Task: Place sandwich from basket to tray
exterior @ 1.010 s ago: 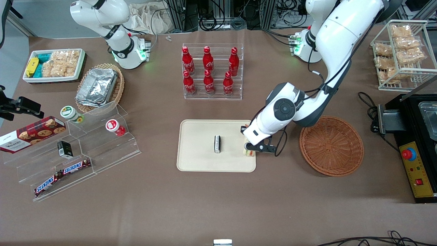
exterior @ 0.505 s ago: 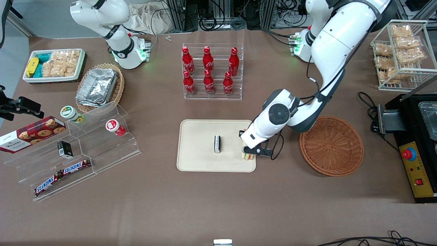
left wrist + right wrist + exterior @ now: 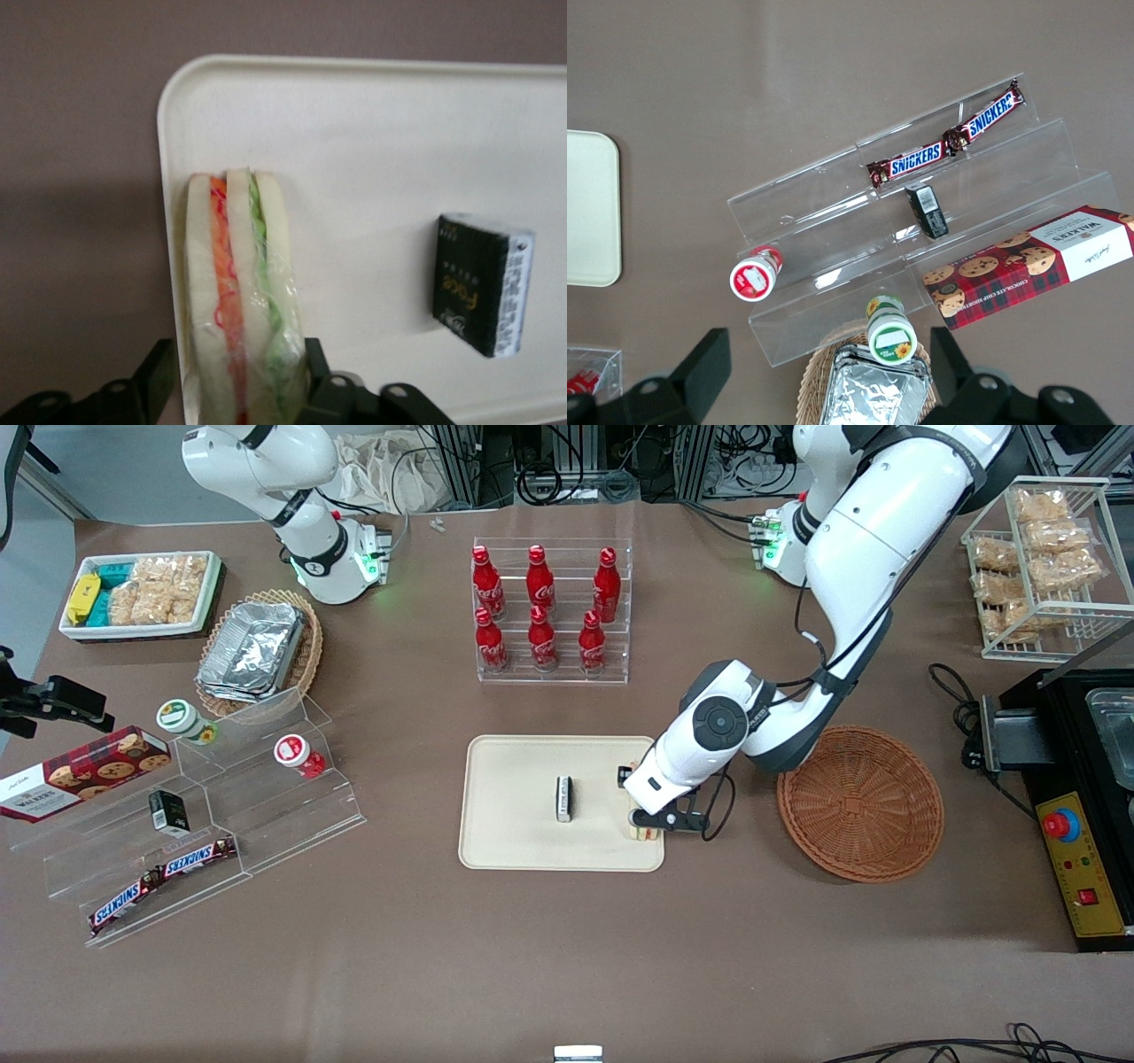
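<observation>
gripper [image 3: 239,394] releasing wedge sandwich [image 3: 237,301], over smooth cream tray [image 3: 372,150] edge

I see a small black-and-white box [image 3: 563,798] standing upright. Six red cola bottles [image 3: 539,609] fill a clear rack, and a stepped clear shelf [image 3: 204,806] toward the parked arm's end carries two Snickers bars [image 3: 159,872] and a cookie box [image 3: 80,771].

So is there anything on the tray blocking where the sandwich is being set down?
Nothing visible does. The pincer is releasing the sandwich on the edge of the tray nearest the basket, and the surface there is bare. The only other item, a small black-and-white box, sits apart at the tray's middle.
</observation>
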`<state>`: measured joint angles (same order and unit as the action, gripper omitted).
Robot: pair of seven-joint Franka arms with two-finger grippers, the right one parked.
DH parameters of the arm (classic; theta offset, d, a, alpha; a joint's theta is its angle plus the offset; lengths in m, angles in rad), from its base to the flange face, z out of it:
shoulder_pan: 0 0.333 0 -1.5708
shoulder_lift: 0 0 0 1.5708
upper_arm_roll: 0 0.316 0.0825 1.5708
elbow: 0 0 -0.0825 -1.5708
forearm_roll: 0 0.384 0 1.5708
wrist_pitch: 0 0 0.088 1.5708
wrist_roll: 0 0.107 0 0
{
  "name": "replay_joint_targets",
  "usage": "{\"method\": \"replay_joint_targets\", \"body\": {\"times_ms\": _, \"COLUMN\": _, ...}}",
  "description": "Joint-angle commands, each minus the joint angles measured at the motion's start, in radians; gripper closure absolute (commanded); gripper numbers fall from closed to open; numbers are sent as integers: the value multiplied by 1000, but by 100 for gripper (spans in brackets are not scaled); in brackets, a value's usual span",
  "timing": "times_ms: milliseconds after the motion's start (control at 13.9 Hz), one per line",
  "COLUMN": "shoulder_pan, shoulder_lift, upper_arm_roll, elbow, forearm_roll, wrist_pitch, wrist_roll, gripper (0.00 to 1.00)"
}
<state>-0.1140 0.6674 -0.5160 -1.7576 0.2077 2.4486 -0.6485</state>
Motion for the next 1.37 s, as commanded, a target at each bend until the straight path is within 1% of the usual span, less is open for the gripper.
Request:
{"method": "replay_joint_targets", "body": {"times_ms": 0, "shoulder_pan": -4, "shoulder_lift": -115, "upper_arm_roll": 10, "elbow": 0, "forearm_roll": 4, "wrist_pitch": -38, "wrist_roll": -92, "gripper": 1}}
{"method": "replay_joint_targets", "body": {"times_ms": 216, "shoulder_pan": 88, "shoulder_lift": -251, "upper_arm_roll": 1, "elbow": 6, "forearm_roll": -5, "wrist_pitch": -196, "wrist_roll": -83, "gripper": 1}}
{"method": "replay_joint_targets", "body": {"times_ms": 361, "shoulder_pan": 135, "shoulder_lift": -348, "upper_arm_roll": 2, "elbow": 6, "forearm_roll": -51, "wrist_pitch": -275, "wrist_roll": -68, "gripper": 1}}
{"method": "replay_joint_targets", "body": {"times_ms": 433, "shoulder_pan": 173, "shoulder_lift": -388, "upper_arm_roll": 1, "elbow": 9, "forearm_roll": -74, "wrist_pitch": -336, "wrist_roll": -24, "gripper": 1}}
{"method": "replay_joint_targets", "body": {"times_ms": 577, "shoulder_pan": 223, "shoulder_lift": -454, "upper_arm_roll": 8, "elbow": 74, "forearm_roll": -180, "wrist_pitch": -489, "wrist_roll": 117, "gripper": 1}}
{"method": "replay_joint_targets", "body": {"times_ms": 649, "shoulder_pan": 262, "shoulder_lift": -474, "upper_arm_roll": 8, "elbow": 117, "forearm_roll": -200, "wrist_pitch": -591, "wrist_roll": 182, "gripper": 1}}
{"method": "replay_joint_targets", "body": {"times_ms": 722, "shoulder_pan": 281, "shoulder_lift": -483, "upper_arm_roll": 16, "elbow": 172, "forearm_roll": -206, "wrist_pitch": -705, "wrist_roll": 234, "gripper": 1}}
{"method": "replay_joint_targets", "body": {"times_ms": 794, "shoulder_pan": 269, "shoulder_lift": -491, "upper_arm_roll": 77, "elbow": 231, "forearm_roll": -209, "wrist_pitch": -818, "wrist_roll": 269, "gripper": 1}}
{"method": "replay_joint_targets", "body": {"times_ms": 866, "shoulder_pan": 232, "shoulder_lift": -509, "upper_arm_roll": 152, "elbow": 266, "forearm_roll": -212, "wrist_pitch": -898, "wrist_roll": 308, "gripper": 1}}
{"method": "replay_joint_targets", "body": {"times_ms": 1010, "shoulder_pan": 180, "shoulder_lift": -598, "upper_arm_roll": 305, "elbow": 261, "forearm_roll": -255, "wrist_pitch": -964, "wrist_roll": 404, "gripper": 1}}
{"method": "replay_joint_targets", "body": {"times_ms": 1082, "shoulder_pan": 160, "shoulder_lift": -638, "upper_arm_roll": 362, "elbow": 250, "forearm_roll": -267, "wrist_pitch": -1011, "wrist_roll": 461, "gripper": 1}}
{"method": "replay_joint_targets", "body": {"times_ms": 1227, "shoulder_pan": 101, "shoulder_lift": -696, "upper_arm_roll": 485, "elbow": 239, "forearm_roll": -260, "wrist_pitch": -1063, "wrist_roll": 516, "gripper": 1}}
{"method": "replay_joint_targets", "body": {"times_ms": 1299, "shoulder_pan": 80, "shoulder_lift": -704, "upper_arm_roll": 519, "elbow": 236, "forearm_roll": -255, "wrist_pitch": -1063, "wrist_roll": 517, "gripper": 1}}
